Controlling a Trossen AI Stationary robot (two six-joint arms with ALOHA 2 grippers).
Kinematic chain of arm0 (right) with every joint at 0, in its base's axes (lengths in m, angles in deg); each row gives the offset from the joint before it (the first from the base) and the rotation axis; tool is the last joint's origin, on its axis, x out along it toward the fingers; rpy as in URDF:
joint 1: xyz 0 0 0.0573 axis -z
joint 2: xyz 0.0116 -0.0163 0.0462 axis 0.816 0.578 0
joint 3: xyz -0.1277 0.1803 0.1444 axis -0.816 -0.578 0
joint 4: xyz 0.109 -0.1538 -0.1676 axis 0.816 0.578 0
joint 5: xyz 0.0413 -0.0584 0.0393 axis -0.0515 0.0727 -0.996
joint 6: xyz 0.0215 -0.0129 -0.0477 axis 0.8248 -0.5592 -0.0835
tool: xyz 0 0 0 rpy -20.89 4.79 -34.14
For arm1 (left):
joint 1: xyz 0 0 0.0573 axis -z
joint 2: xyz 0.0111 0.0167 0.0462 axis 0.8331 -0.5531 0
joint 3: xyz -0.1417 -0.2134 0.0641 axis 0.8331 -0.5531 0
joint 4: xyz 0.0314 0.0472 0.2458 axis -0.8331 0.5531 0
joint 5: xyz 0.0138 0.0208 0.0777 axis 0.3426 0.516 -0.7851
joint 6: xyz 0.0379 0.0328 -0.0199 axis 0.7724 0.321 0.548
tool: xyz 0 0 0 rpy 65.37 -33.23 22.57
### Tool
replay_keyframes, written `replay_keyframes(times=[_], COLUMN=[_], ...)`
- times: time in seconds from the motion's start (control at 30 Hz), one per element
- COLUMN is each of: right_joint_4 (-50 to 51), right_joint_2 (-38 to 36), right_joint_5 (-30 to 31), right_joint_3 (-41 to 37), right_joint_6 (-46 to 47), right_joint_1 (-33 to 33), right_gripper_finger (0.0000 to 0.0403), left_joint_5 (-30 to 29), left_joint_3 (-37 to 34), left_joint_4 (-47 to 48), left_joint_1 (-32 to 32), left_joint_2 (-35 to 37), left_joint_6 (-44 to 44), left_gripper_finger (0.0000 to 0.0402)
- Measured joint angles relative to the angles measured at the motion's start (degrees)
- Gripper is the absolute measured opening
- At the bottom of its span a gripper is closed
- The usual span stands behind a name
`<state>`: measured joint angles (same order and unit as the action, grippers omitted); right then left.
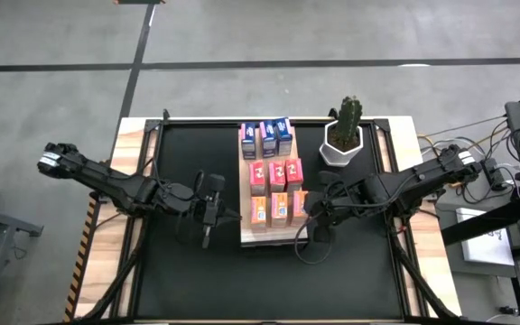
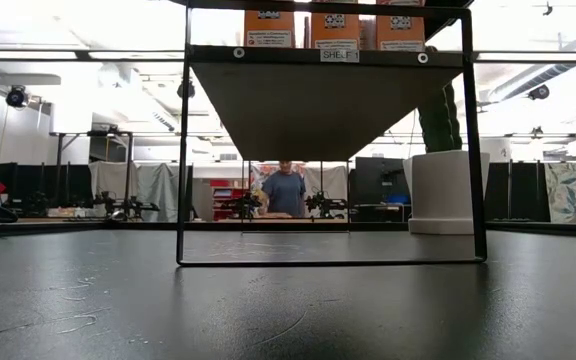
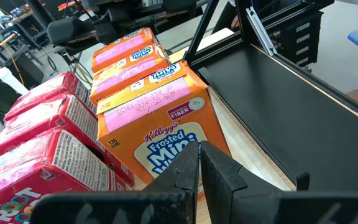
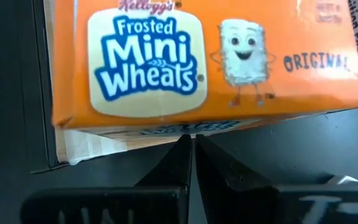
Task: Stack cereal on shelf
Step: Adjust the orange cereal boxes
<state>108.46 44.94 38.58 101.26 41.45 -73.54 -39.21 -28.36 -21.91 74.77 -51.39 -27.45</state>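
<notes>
Overhead cam is looking straight down on the whole counter (image 1: 143, 271). Low one is sitting at surface level, staring under the shelf (image 2: 328, 90) into the room. Both wrist cams are hovering super close, sharing the orange cereal boxes (image 3: 157, 115).

Cereal boxes (image 1: 272, 176) in three rows on the shelf (image 1: 273, 238) — cactus (image 1: 345, 132) beside.

We saw nine cereal boxes (image 1: 272, 176) standing in three rows on the light wood shelf (image 1: 273, 238): blue at the back, pink-red in the middle, orange Frosted Mini-Wheats at the front.
</notes>
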Motion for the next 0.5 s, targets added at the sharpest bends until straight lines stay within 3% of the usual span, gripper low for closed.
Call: replay_keyframes(times=[0.5], right_joint_4=[2.4], right_joint_2=[-1.9], right_joint_5=[0.0], right_joint_3=[0.0], right_joint_6=[-0.1], right_joint_1=[0.0], right_gripper_finger=[0.0012], left_joint_5=[0.0], left_joint_3=[0.0], left_joint_4=[-1.0], left_joint_1=[0.4], left_joint_2=[0.0], left_joint_6=[-2.2], left_gripper_finger=[0.0])
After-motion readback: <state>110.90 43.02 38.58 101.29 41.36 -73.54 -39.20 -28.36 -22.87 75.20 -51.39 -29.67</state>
